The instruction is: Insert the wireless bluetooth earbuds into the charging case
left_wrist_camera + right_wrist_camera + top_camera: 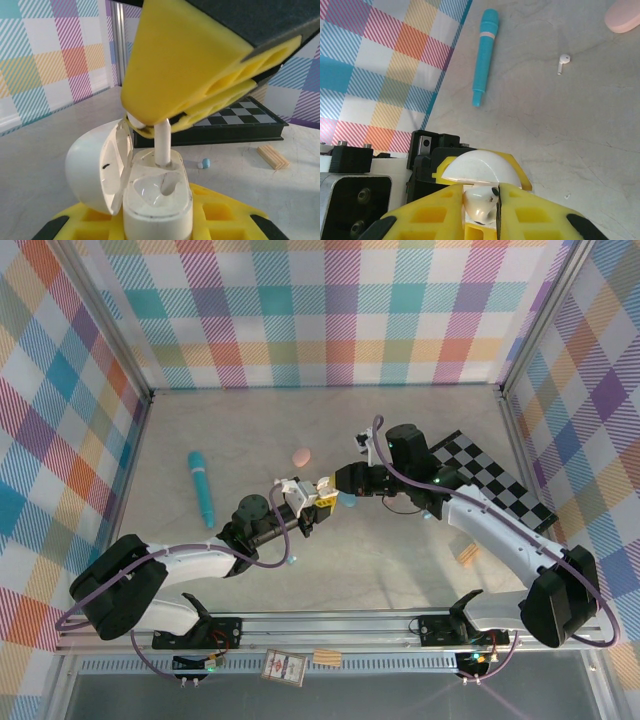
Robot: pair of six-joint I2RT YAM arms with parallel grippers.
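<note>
Left end effector (157,231) clenched on open charging case (157,200). Right end effector (481,200) just above, pinching white earbud (161,145), stem at a socket's mouth. My worry: a tilted stem catches the rim, jams, or levers the case loose.

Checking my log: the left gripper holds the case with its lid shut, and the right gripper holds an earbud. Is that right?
No: the lid is open, as the left wrist view shows. The left gripper does hold the case, and the right gripper an earbud.
</note>
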